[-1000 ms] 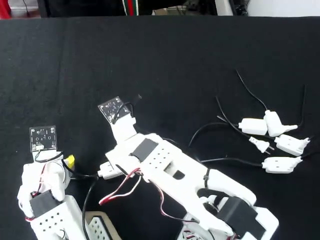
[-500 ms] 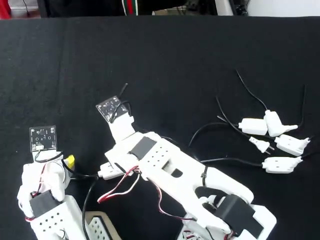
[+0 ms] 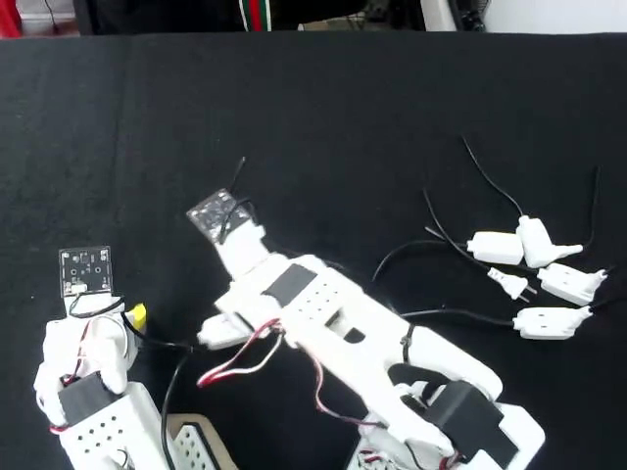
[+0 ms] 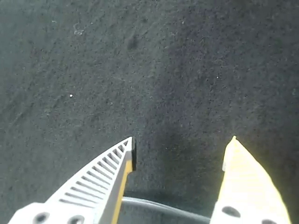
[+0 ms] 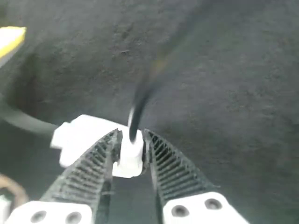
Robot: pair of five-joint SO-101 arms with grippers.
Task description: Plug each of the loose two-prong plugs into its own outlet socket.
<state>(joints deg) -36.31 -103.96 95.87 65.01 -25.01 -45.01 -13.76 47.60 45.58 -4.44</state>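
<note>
Plug (image 5: 129, 160), smooth white plastic, pinched between ribbed right fingers (image 5: 93, 170).

Black cloth table (image 3: 323, 88) spans the high view, its surface matte and fine-grained. The left wrist view shows pale lint specks (image 4: 71, 95) on the cloth. A narrow strip of room lies beyond the far edge: red object (image 3: 10, 18) at one corner, red-green-white striped item (image 3: 257, 14) near centre, white panel (image 3: 554, 15) at the other corner. Lighting even, diffuse.
</note>
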